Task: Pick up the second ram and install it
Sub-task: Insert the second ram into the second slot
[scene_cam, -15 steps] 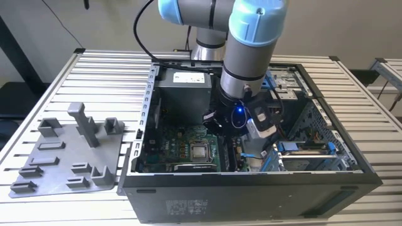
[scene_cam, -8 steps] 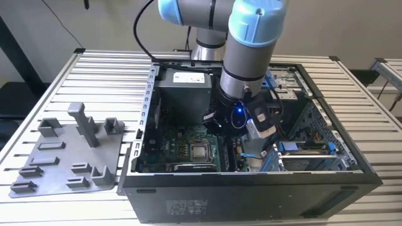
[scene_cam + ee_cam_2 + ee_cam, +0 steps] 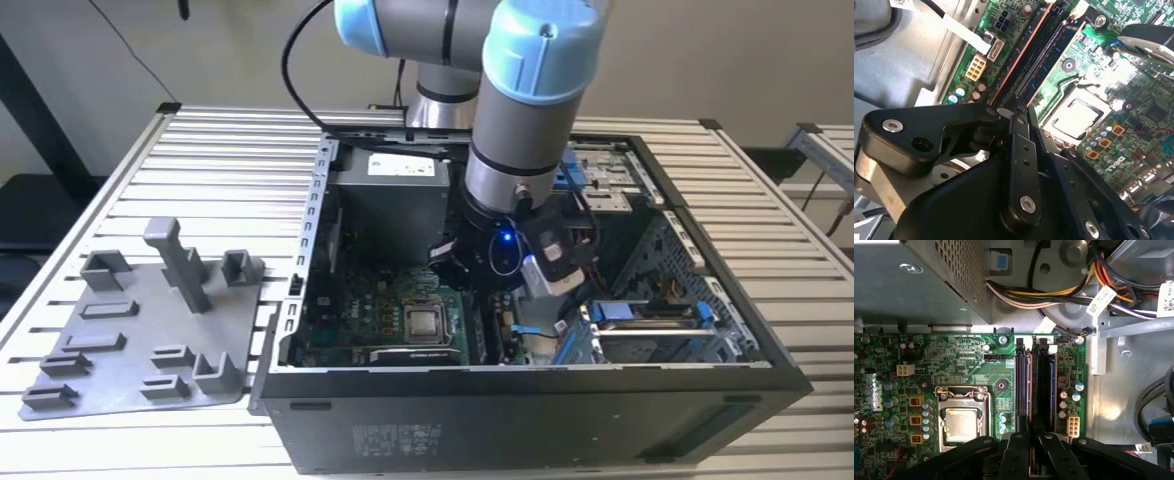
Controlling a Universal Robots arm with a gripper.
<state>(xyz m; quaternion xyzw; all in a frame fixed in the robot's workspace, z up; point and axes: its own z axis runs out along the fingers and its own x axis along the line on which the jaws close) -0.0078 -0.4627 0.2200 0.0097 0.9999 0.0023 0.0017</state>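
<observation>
Green motherboard [image 3: 979, 365] slots are seen below the gripper [image 3: 1030, 447], whose fingers are nearly together on the second ram [image 3: 1035, 390], seemingly being seated; full insertion cannot be confirmed.

The computer case [image 3: 534, 420] is black outside, bare grey metal inside. Within it, the circuit board [image 3: 969, 355] is green, dotted with small orange squares [image 3: 916, 401] beside a silver chip [image 3: 961, 424]. Its long slots [image 3: 1026, 390] are black, edged blue and brown. Above the board, wires [image 3: 1024, 292] run yellow, orange and black. The gripper [image 3: 1029, 460] is black; the arm [image 3: 534, 90] is grey with light-blue caps. The tray [image 3: 147, 320] beside the case is plain grey.
</observation>
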